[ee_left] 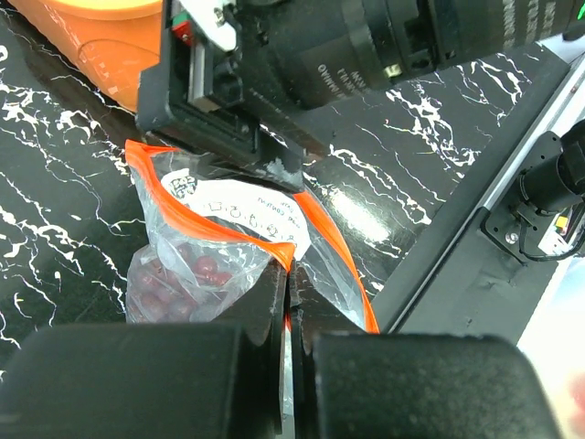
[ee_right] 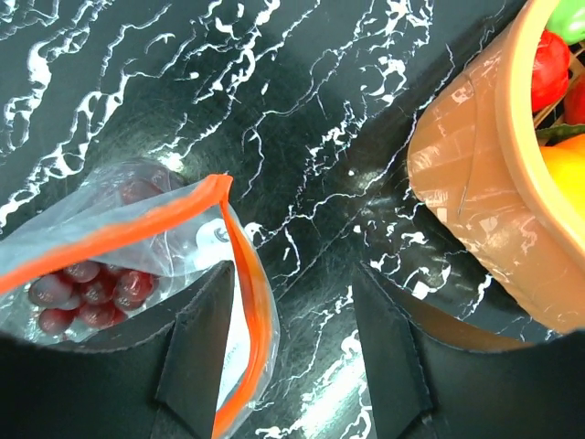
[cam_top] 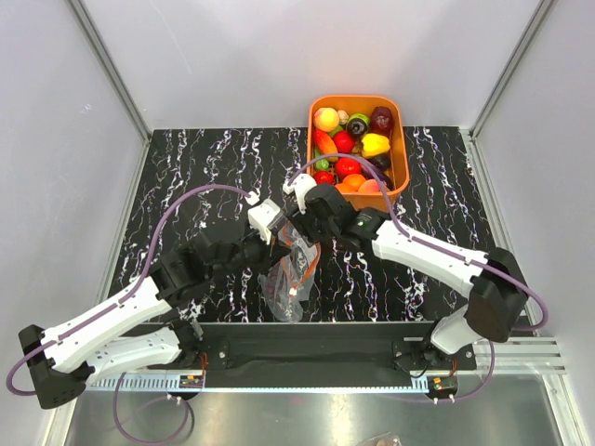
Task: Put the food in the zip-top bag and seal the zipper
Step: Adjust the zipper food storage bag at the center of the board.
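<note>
The zip-top bag (cam_top: 290,279) hangs between both grippers, its mouth open. A dark red grape bunch (ee_left: 196,273) lies inside it and also shows in the right wrist view (ee_right: 87,291). My left gripper (ee_left: 291,274) is shut on the red-orange zipper (ee_left: 210,215) at the bag's rim. In the top view it (cam_top: 282,240) holds the bag up. My right gripper (ee_right: 292,357) is open just above the bag mouth. Its left finger (ee_right: 196,347) lies beside the zipper strip (ee_right: 119,233). More food (cam_top: 353,153) fills the orange basket (cam_top: 311,139).
The orange basket stands at the back right of the black marbled tabletop (cam_top: 204,167), close to my right gripper (cam_top: 307,228). Its wall shows in the right wrist view (ee_right: 466,210). A metal rail (cam_top: 307,358) runs along the near edge.
</note>
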Controlling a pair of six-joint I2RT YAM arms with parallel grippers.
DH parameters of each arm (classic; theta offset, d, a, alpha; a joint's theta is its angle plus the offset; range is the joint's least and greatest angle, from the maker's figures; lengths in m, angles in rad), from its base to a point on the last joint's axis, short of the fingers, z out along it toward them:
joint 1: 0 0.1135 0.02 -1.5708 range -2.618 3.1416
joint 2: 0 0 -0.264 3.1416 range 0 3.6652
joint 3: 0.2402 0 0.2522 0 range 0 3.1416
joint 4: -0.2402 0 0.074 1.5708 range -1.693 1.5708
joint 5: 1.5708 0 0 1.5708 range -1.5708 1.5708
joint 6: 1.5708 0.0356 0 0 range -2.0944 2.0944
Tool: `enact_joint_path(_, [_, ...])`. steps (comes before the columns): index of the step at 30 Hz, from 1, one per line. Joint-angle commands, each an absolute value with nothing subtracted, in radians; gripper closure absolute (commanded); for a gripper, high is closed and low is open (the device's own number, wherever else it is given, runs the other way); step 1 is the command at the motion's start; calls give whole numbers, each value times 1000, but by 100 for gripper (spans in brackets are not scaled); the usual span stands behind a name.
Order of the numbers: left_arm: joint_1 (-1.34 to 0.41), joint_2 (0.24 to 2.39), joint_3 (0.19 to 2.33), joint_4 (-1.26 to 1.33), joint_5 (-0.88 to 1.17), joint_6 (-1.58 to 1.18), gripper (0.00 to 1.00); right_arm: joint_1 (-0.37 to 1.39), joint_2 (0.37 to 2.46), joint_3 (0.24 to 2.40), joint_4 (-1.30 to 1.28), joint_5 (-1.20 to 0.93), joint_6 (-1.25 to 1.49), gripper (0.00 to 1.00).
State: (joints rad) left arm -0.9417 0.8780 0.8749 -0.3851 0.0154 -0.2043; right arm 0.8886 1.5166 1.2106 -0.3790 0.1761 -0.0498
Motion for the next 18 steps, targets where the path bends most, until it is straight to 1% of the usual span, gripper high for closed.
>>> enact_joint_path(1, [-943,857,876,-331,29,-210,100,916,1551,1261,-359,277,-71,39])
enact_joint_path(2, [-943,856,876,-330,28,-212,100,932,1563,1276,-379,313,-68,40])
enact_joint_path(3, [-943,856,874,-333,28,-212,100,942,1587,1293,-403,401,-63,40])
enact_joint_path(7, [-943,857,873,-341,8,-216,100,977,1617,1341,-494,523,-23,41])
enact_joint_path(13, [-943,871,867,-342,5,-224,100,977,1557,1328,-512,607,38,48])
enact_joint_path(18, [-943,884,858,-353,-29,-224,100,976,1491,1335,-529,597,37,48])
